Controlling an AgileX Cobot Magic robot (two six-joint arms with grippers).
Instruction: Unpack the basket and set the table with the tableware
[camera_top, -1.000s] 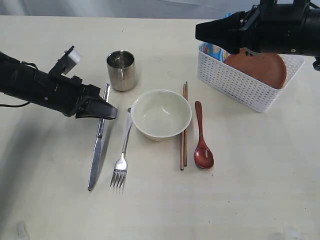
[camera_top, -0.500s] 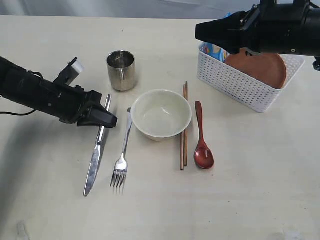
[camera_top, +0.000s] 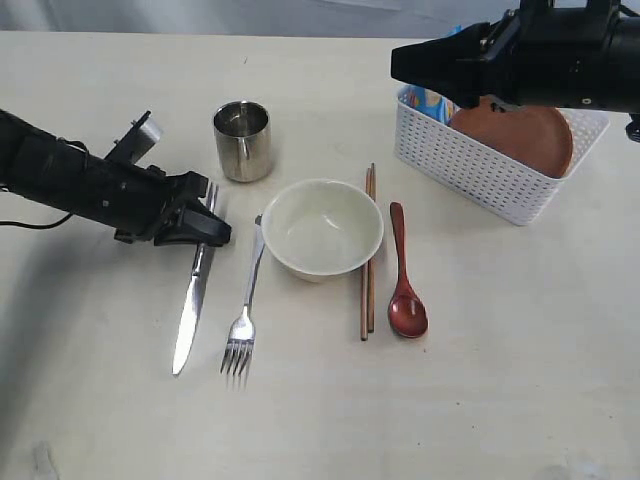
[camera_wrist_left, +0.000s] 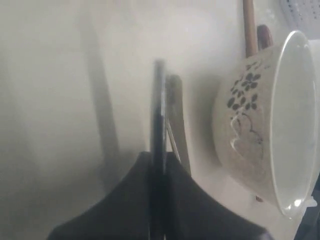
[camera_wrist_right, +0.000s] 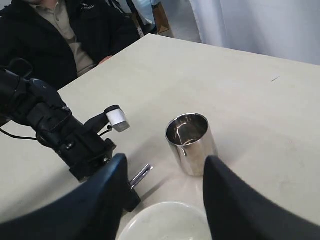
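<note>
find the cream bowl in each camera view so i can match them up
Exterior view: bowl at centre, between fork and chopsticks.
Left wrist view: bowl seen from the side, flower-patterned, beside the knife.
Right wrist view: only its rim shows, near the cup.
Shared landmark: the knife, held by the left gripper.

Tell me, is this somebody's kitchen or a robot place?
Likely a robot test lab, not a kitchen: a black robot arm holds a knife on a pale table beside a bowl, and a jacketed person sits at the table's edge.
</note>
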